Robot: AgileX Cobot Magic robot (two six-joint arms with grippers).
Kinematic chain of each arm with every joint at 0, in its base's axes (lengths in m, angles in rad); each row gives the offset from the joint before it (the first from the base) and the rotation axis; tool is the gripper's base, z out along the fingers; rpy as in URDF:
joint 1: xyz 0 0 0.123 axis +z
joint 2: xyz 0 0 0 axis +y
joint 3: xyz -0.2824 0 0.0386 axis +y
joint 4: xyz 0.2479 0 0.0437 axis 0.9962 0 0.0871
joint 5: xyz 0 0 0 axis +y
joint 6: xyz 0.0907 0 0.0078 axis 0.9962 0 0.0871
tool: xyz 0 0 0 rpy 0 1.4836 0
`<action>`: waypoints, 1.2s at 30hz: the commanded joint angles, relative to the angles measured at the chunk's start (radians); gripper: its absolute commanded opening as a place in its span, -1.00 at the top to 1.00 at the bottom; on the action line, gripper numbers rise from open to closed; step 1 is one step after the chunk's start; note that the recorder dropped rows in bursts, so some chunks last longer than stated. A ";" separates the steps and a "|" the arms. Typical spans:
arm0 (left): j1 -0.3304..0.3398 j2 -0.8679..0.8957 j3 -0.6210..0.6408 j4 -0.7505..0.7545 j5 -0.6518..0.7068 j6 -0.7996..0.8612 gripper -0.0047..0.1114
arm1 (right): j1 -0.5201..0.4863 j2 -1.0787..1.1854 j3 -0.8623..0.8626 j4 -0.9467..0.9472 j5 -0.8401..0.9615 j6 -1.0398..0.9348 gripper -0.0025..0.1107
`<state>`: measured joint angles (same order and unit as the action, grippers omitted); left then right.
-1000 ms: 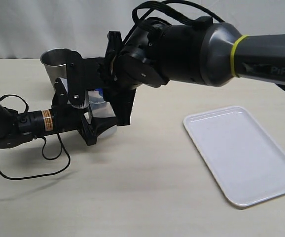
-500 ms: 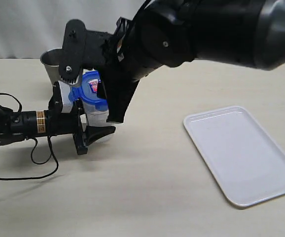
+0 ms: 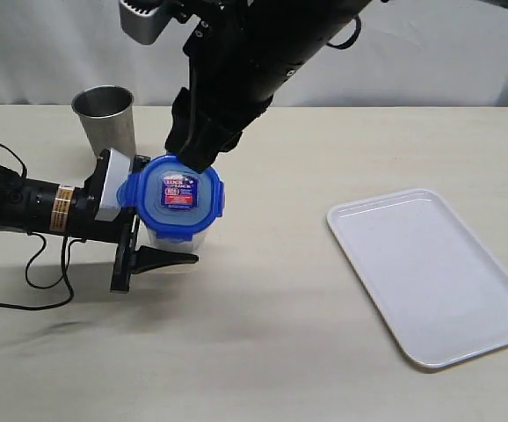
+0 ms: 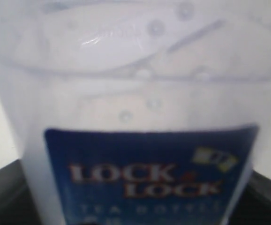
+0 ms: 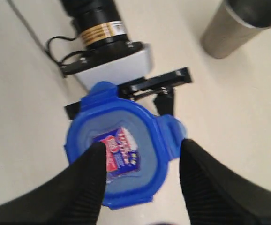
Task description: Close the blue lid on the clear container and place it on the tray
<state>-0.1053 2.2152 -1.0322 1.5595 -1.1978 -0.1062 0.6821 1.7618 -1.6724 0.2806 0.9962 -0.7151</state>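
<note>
One clear container (image 3: 177, 242), blue lid (image 3: 178, 195) on top: tilted just above the table (image 3: 263, 352), grasped by my left pincer (image 3: 162, 230). My right pincer (image 5: 142, 150): released, fingers (image 5: 86, 183) spread above the lid. One white tray (image 3: 430, 272): well apart at 3 o'clock.

The setting reads as a robotics lab bench, not a home. A bare beige tabletop (image 3: 280, 352) stands before a plain white curtain (image 3: 43, 44) at 12 o'clock. A black robot arm (image 3: 25, 202) trailing a loose cable (image 3: 66, 264) reaches in from 9 o'clock, and a second arm (image 3: 254, 53) from 12. The few props look staged: a steel cup (image 3: 105, 114) at 10 o'clock and a white tray (image 3: 430, 272) at 3.
</note>
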 commanded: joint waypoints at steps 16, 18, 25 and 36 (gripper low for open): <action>-0.001 -0.024 0.001 0.032 -0.023 0.006 0.92 | -0.017 0.172 -0.049 0.044 0.078 -0.118 0.22; -0.001 -0.024 0.001 0.032 -0.023 0.006 0.92 | -0.017 0.187 -0.049 0.046 0.089 -0.108 0.22; -0.001 -0.024 0.001 0.032 -0.023 -0.029 0.92 | -0.017 0.236 -0.049 0.062 0.125 -0.104 0.22; -0.001 -0.024 0.001 0.032 -0.023 -0.052 0.92 | -0.017 0.287 -0.049 0.104 0.140 -0.122 0.29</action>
<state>-0.1030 2.2053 -1.0289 1.6698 -1.1384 -0.0978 0.6574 1.9960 -1.7439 0.3884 1.0864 -0.8242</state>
